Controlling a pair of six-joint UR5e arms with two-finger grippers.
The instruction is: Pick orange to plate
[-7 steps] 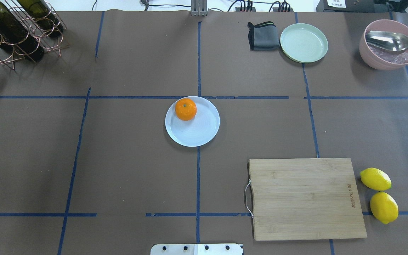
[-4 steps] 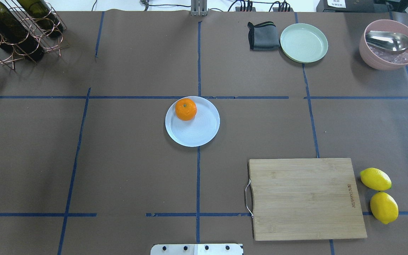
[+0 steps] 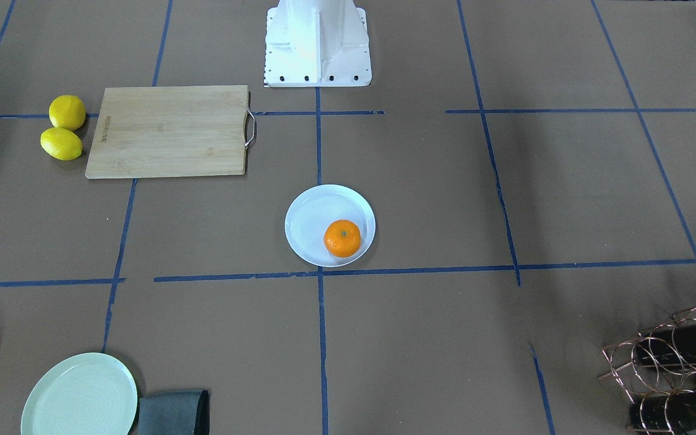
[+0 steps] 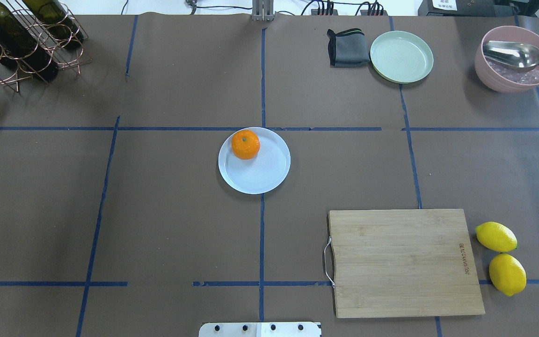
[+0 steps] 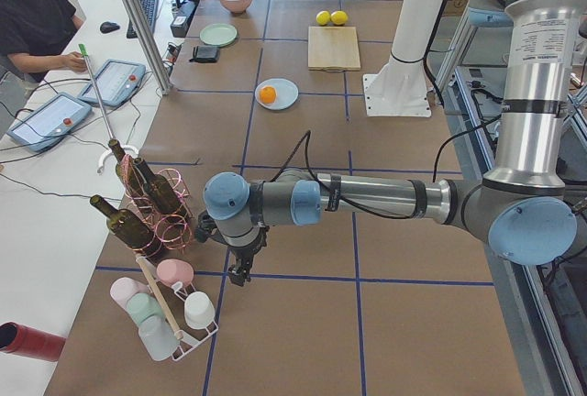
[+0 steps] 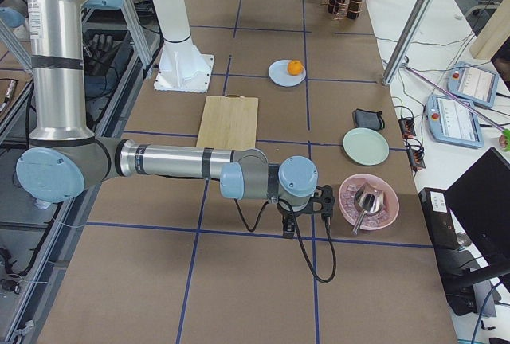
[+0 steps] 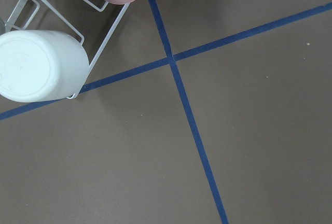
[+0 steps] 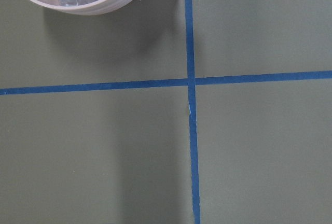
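The orange (image 4: 245,144) rests on the pale bluish-white plate (image 4: 262,178) at the table's middle, in the plate's far-left part as seen from overhead. The front-facing view shows the orange (image 3: 342,238) inside the plate's (image 3: 309,214) rim. No gripper is near them. My left gripper (image 5: 240,272) hangs over the table far out at the left end, beside the cup rack. Near the pink bowl at the right end, my right gripper (image 6: 288,228) points down. Neither wrist view shows fingers, but both grippers are open.
A wooden cutting board (image 4: 405,262) and two lemons (image 4: 501,257) lie front right. A green plate (image 4: 401,56), grey cloth (image 4: 347,47) and pink bowl with a spoon (image 4: 513,58) stand at the back right. A bottle rack (image 4: 21,37) fills the back left.
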